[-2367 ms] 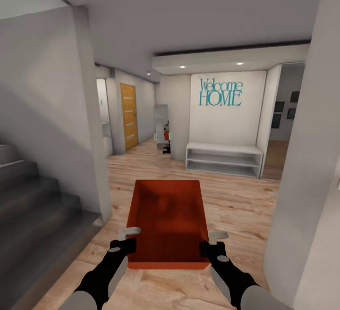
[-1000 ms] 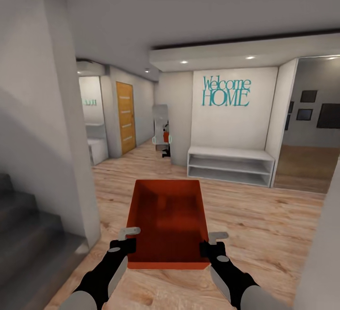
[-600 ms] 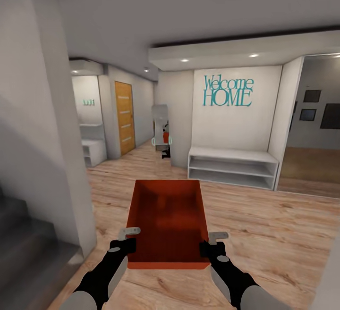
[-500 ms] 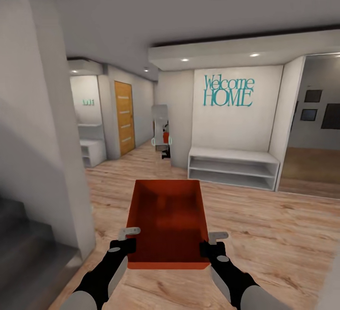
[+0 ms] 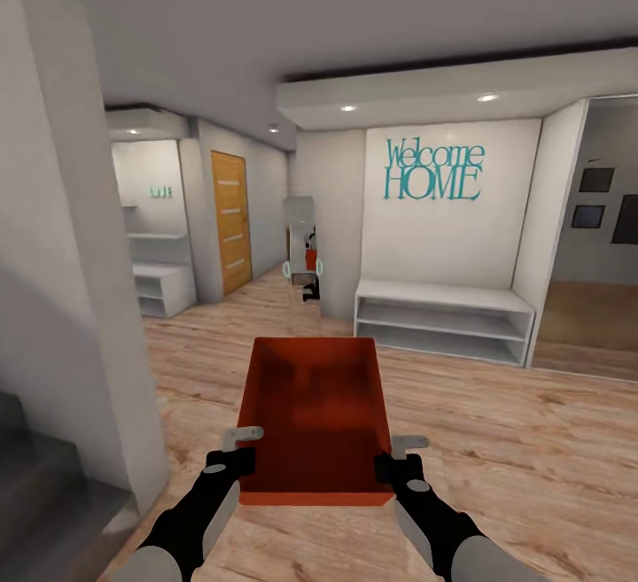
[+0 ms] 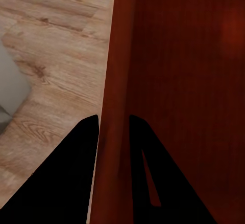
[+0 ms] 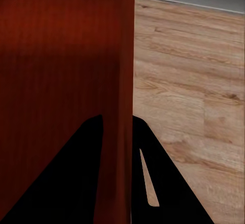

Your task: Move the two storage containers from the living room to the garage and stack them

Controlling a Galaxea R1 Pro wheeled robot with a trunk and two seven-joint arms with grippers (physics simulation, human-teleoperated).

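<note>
My left claw [image 5: 241, 447] pinches the left wall of the red bin [image 5: 315, 414], one finger inside and one outside; my right claw [image 5: 399, 458] pinches the right wall the same way. The bin hangs level between them, clear of the wood floor [image 5: 496, 440], its long axis running straight ahead of me toward the white shelf unit [image 5: 443, 321] under the teal lettering [image 5: 433, 171]. Both arms sit equally near the bin's close end. I judge the carry under way: a hallway, with an orange door [image 5: 230, 221] left of the shelf unit.
</note>
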